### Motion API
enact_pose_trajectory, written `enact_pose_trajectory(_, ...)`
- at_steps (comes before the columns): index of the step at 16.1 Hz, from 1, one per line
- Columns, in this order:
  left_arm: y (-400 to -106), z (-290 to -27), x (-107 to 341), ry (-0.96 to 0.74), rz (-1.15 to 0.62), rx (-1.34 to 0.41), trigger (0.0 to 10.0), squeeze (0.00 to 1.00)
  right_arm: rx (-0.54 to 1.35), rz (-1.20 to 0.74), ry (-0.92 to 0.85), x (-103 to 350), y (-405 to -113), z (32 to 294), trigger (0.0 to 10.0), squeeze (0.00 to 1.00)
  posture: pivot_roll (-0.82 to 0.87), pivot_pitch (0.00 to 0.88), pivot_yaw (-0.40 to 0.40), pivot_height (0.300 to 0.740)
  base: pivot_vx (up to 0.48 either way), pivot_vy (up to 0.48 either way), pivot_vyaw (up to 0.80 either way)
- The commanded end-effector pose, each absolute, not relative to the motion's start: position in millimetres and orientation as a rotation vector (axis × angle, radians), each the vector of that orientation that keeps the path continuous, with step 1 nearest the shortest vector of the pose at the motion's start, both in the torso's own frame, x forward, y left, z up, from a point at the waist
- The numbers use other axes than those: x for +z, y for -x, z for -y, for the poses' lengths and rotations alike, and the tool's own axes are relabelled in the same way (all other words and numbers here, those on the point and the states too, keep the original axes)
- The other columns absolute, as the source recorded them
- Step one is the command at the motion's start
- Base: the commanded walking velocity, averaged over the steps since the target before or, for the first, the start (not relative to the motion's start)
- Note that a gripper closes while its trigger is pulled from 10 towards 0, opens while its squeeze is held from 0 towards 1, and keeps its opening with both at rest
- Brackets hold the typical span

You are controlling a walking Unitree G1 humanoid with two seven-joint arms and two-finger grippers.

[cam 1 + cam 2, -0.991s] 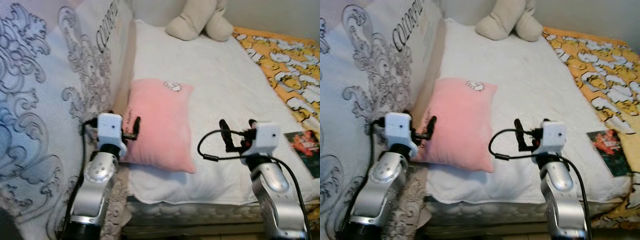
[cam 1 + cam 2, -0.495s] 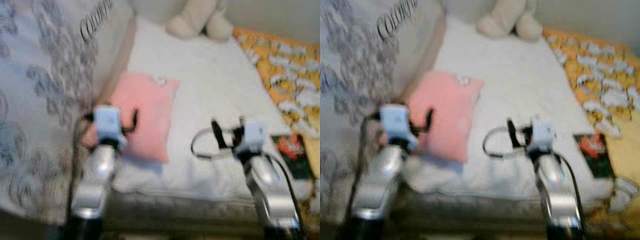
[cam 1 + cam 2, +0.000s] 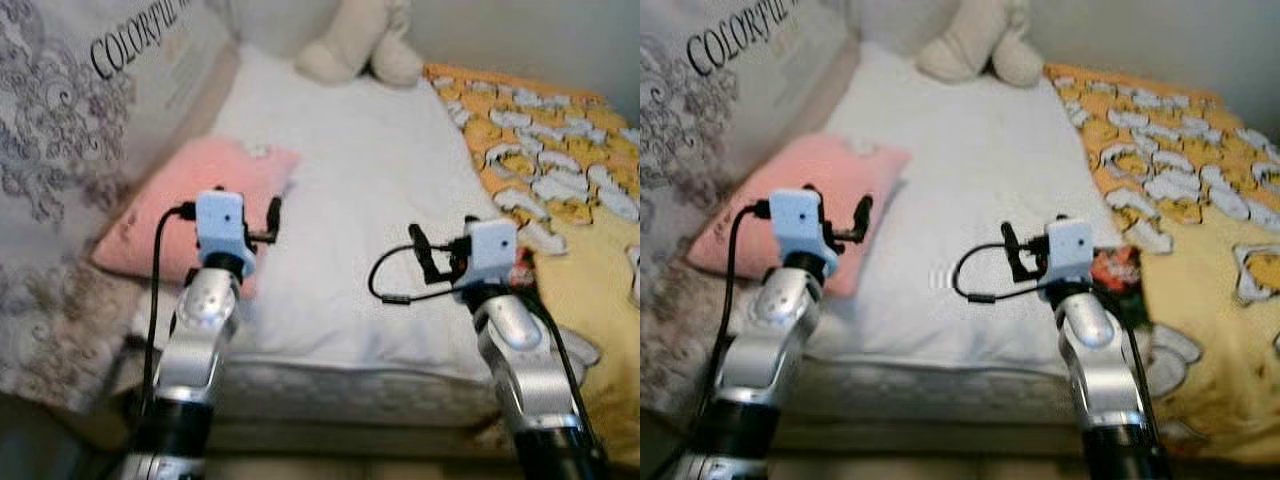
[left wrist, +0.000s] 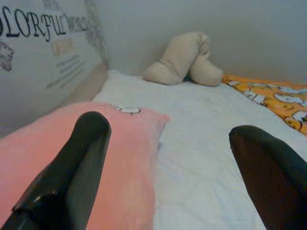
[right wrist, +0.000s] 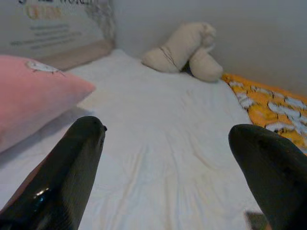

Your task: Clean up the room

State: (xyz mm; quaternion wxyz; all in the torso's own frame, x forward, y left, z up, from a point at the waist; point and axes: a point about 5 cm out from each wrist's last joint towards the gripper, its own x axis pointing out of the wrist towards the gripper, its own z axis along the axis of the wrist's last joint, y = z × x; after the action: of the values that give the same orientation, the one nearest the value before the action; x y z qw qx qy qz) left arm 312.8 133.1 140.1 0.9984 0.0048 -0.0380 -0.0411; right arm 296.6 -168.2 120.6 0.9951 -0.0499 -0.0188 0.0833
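A pink pillow (image 3: 165, 205) lies on the left side of the white bed sheet (image 3: 360, 170), against a patterned cloth. My left gripper (image 3: 255, 225) hovers open above the pillow's near right edge, with nothing between its fingers (image 4: 72, 167). Out over the sheet's front part, my right gripper (image 3: 438, 255) is open and empty too, and its fingers (image 5: 72, 167) stand wide apart. A dark book (image 3: 1112, 270) with a red cover lies on the sheet just right of the right gripper, partly hidden by it.
A beige plush toy (image 3: 350, 45) sits at the far end of the bed by the wall. A yellow and orange patterned blanket (image 3: 565, 170) covers the right side. A grey patterned cloth with the word COLORFUL (image 3: 90, 90) rises along the left. The mattress edge (image 3: 350, 385) is near me.
The whole picture has shifted, so the camera has moved, and the bed now sits further left in view. Both arms have reached further forward, grippers open.
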Motion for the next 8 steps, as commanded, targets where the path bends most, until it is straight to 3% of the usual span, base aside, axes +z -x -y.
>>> enact_pose_trajectory(1, -314, -123, 139, -0.007, 0.072, -0.113, 10.0, 0.0, 0.142, 0.039, 0.126, 121, -297, 178, 10.0, 0.0, 0.03, 0.0, -0.076, 0.74, 0.255, -0.405, 0.0)
enact_pose_trajectory(2, -314, -122, 137, -0.008, 0.065, -0.118, 10.0, 0.0, 0.134, 0.02, 0.138, 118, -296, 180, 10.0, 0.0, 0.02, 0.0, -0.075, 0.74, 0.277, -0.39, 0.0)
enact_pose_trajectory(8, -320, -128, 135, -0.045, 0.053, -0.08, 10.0, 0.0, 0.123, 0.002, 0.132, 110, -289, 183, 10.0, 0.0, 0.01, 0.0, -0.063, 0.74, 0.0, 0.0, -0.49)
